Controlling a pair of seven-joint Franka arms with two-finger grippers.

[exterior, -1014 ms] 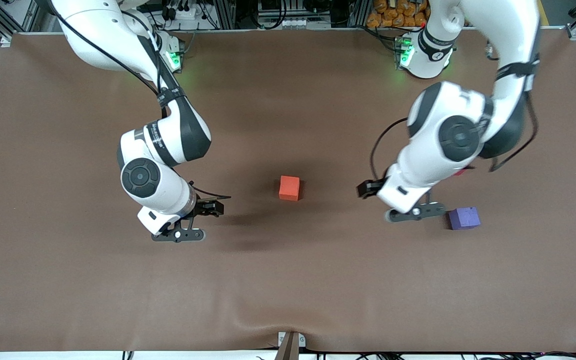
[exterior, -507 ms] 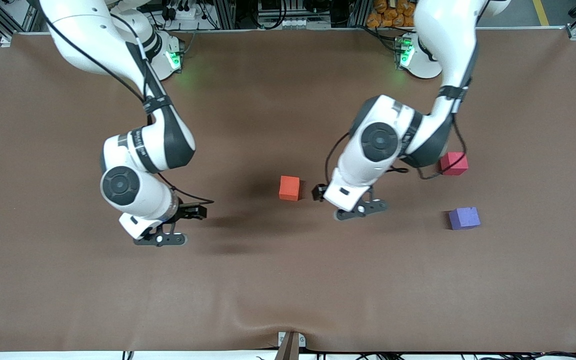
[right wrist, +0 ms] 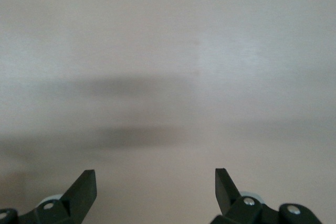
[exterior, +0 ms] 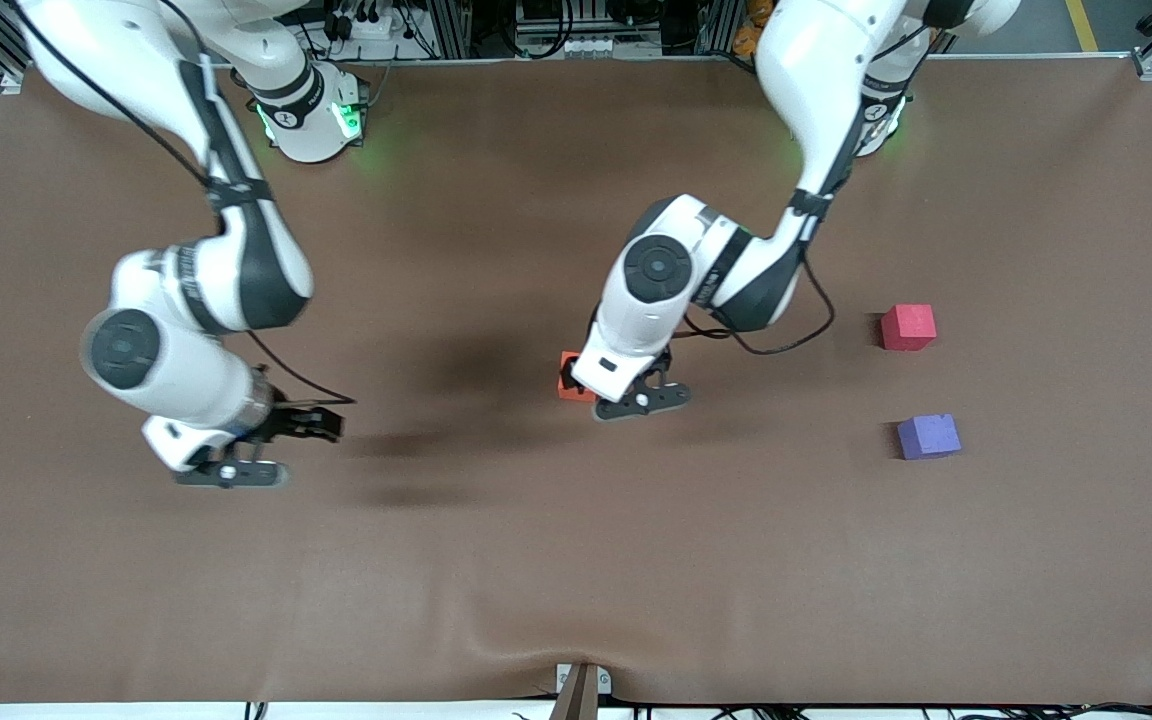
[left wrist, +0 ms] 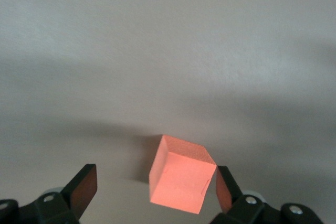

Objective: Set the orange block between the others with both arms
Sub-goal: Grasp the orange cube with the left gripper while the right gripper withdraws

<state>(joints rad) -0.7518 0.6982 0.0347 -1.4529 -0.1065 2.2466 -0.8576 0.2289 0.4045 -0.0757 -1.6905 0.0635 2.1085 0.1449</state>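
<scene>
Brown cloth: we saw a matte brown table cover (exterior: 496,560) spread under both arms.
Right gripper: we found the black two-finger right gripper (exterior: 236,455) (right wrist: 155,192) over bare cover toward the right arm's end, its jaws spread wide on nothing.
Orange block: we saw the small matte orange foam cube (exterior: 566,383) (left wrist: 181,174) on the cover near the table's middle, well apart from the others.
Left gripper: we saw the black left gripper (exterior: 626,392) (left wrist: 156,192) still well above the orange cube, jaws spread.
Others: we noted the red-pink matte cube (exterior: 908,327) and, nearer the camera, the purple-blue matte cube (exterior: 928,436), both toward the left arm's end.
</scene>
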